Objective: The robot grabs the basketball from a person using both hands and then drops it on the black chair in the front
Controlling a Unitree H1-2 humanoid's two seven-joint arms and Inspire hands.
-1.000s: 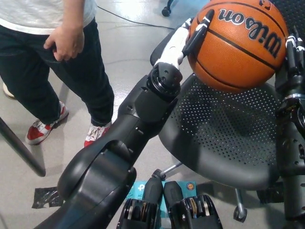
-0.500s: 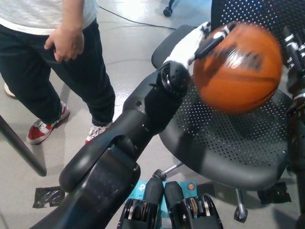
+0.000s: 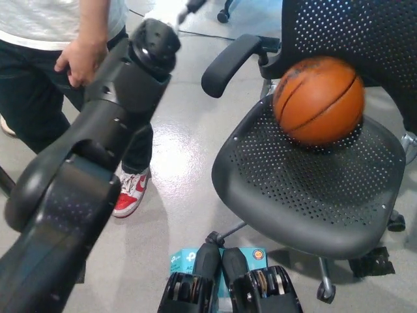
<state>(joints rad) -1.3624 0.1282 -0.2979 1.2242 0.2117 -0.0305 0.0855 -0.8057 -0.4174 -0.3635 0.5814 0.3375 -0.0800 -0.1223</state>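
The orange basketball (image 3: 318,99) lies on the perforated seat of the black chair (image 3: 306,189), up against the backrest (image 3: 365,29), with no hand on it. It looks slightly blurred. My left arm (image 3: 98,150) stretches across the picture's left side, away from the chair. Only a blurred white bit of my left hand (image 3: 186,11) shows at the top edge, too smeared to read. My black right hand is out of the picture.
A person in dark trousers stands at the upper left, one hand (image 3: 79,62) hanging at the hip, a red and white shoe (image 3: 132,190) on the grey floor. The chair's left armrest (image 3: 229,62) juts toward my arm. A teal box (image 3: 179,261) lies by the chair's base.
Both hands have let go of the ball, which has dropped onto the chair seat. My left arm has swung away to the left and my right hand has left the picture.
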